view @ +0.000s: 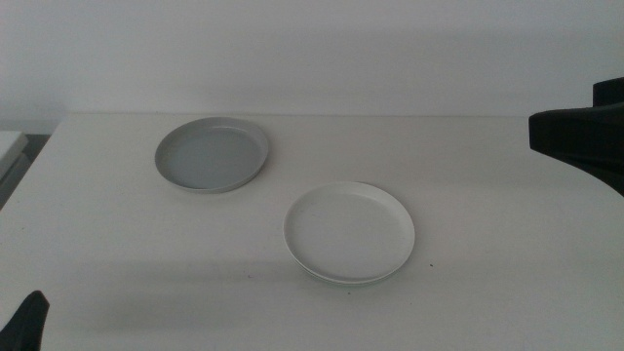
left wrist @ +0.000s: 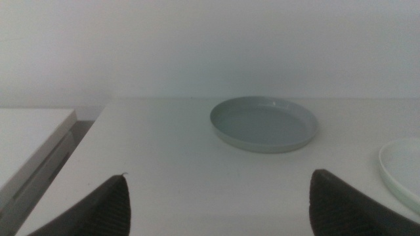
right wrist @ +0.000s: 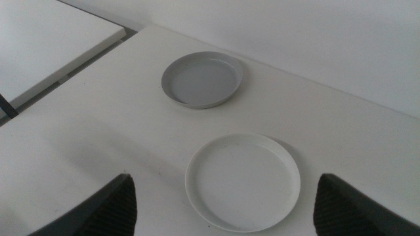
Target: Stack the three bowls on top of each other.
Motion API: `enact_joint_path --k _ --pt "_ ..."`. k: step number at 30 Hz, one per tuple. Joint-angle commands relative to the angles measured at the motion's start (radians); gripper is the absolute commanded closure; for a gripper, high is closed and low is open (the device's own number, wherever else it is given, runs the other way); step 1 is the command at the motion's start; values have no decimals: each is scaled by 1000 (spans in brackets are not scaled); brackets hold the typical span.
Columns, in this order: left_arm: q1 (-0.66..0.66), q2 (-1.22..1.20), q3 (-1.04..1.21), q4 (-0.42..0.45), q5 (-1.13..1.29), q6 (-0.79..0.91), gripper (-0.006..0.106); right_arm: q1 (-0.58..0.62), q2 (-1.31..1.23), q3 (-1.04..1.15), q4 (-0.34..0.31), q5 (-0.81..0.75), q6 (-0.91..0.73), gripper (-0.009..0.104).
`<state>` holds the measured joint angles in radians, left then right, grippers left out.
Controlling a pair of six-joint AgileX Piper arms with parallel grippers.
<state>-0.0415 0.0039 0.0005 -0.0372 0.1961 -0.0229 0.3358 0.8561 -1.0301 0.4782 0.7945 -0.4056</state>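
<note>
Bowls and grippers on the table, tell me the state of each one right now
Grey bowl: upright, empty, alone at the far side of the table.
White bowl: upright, empty, nearer the camera, apart from the grey bowl; whether another bowl sits under it cannot be told.
Left gripper: jaws open, holding nothing, low at the near left corner.
Right gripper: jaws open, holding nothing, raised at the right side.

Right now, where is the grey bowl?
In the middle view the grey bowl sits left of centre toward the table's far edge, apart from the white bowl, which lies nearer and to its right.
</note>
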Motion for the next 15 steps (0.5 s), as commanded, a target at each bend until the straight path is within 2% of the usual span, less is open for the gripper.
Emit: enact_joint_path --k 1,4,8,15 --pt "2 -4 0 4 16 -2 7 -6 -3 1 2 -9 -10 2" --pt "12 82 -112 4 171 -2 7 -6 -3 1 2 -9 -10 2" --pt "39 345 -431 12 356 0 7 -6 -3 1 2 -9 -10 2" --pt "39 747 -838 -49 653 -4 7 -6 -3 1 2 -9 -10 2"
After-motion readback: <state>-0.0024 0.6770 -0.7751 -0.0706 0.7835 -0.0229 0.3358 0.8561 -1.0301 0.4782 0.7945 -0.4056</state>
